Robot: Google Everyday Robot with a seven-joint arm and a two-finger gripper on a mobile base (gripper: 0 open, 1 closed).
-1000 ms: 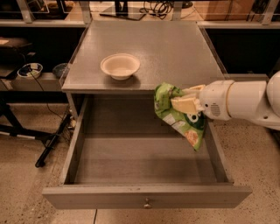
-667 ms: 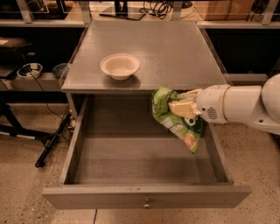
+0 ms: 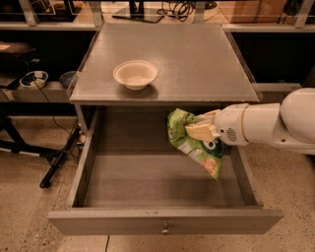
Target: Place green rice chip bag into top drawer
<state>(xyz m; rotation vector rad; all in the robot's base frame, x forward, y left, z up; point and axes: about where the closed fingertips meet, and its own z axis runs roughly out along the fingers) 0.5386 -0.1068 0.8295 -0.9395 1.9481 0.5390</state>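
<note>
My arm (image 3: pixel 266 123) reaches in level from the right, its claw (image 3: pixel 198 131) clamped on the green bag (image 3: pixel 203 156), which hangs above the open drawer (image 3: pixel 133 179).

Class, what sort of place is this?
Probably a lab or workshop: speckled floor, cables behind the table, and a robot gripper holding the green rice chip bag over the open top drawer.

1 green rice chip bag (image 3: pixel 202 155), 1 top drawer (image 3: pixel 165 220), 1 bowl (image 3: pixel 135 75), 1 gripper (image 3: pixel 198 131) above drawer.

cream jaws over grey drawer (image 3: pixel 123 221), green bag (image 3: pixel 196 153)
</note>
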